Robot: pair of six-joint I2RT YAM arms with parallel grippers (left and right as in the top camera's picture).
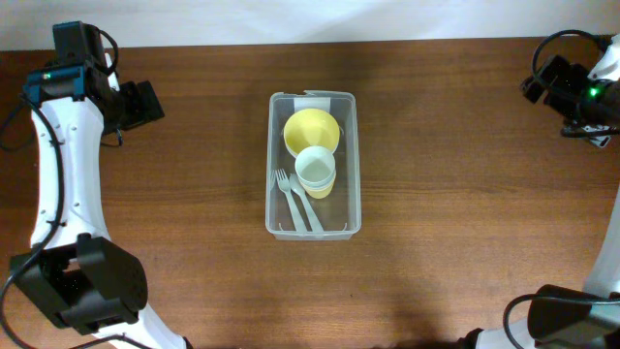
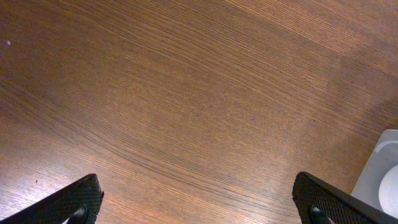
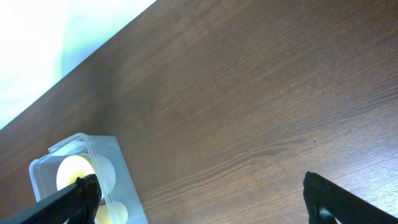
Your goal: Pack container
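Wood-grain table (image 1: 465, 194) has the clear container (image 1: 355, 145) dead centre, already holding a yellow bowl (image 1: 308, 127), pale cup (image 1: 316, 167) and a fork and knife, so packing looks basically done imo, with the left gripper (image 2: 198, 202) at 10 o'clock and the right gripper (image 3: 202, 196) at 2 o'clock, both spread wide and holding nothing.

The left gripper (image 2: 199, 208) gapes wide, fingers far apart and gripping nothing; the right gripper (image 3: 199, 199) does the same. The left arm (image 1: 58, 165) stretches along its side, while the right arm (image 1: 564, 312) appears mostly cut off at the frame's edge.
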